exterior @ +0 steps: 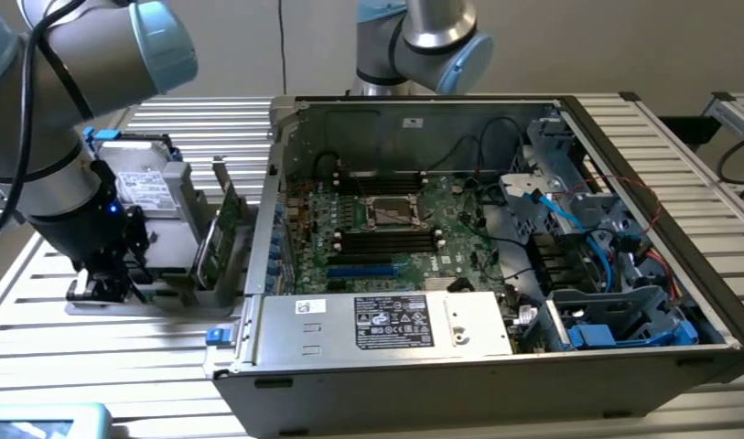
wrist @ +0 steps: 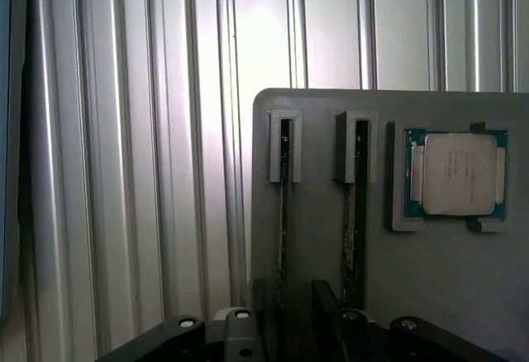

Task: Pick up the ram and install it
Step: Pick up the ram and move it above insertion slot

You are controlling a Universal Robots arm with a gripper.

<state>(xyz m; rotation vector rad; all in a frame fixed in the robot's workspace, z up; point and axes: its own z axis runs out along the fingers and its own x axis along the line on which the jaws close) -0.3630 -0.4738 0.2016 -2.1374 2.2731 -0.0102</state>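
Gripper (wrist: 291, 289) first: its two black fingers (wrist: 258, 296) stand partly open and hold nothing, hanging low over the near end of a flat grey plastic holder plate (wrist: 314, 130). Between them runs the thin top edge of a narrow dark-green ram (wrist: 283, 205), set on its long edge in a slot of the plate with its far end caught in a small grey bracket. That upright pose looks chosen so the fingers can close on its two flat faces. A second such stick (wrist: 355, 205) stands in the neighbouring slot, on the side toward a square silver-lidded processor (wrist: 457, 172) lying flat in its own recess. Under the plate lies the ribbed aluminium tabletop (wrist: 124, 172).

In the exterior view the gripper (exterior: 103, 279) sits at the middle left of the frame, pointing straight down at the holder, and the grey robot arm (exterior: 54, 183) rises above it toward the upper left. Just beyond, on the same holder, a taller green expansion card (exterior: 229, 224) stands on edge near a silver hard drive (exterior: 140, 187). Farther off, across the centre and right, the open grey computer case (exterior: 616, 137) lies on its side so that its green motherboard (exterior: 403, 229) faces up. The black memory slots (exterior: 384, 241) beside the processor socket look empty, so I judge the ram neither lifted nor installed yet.
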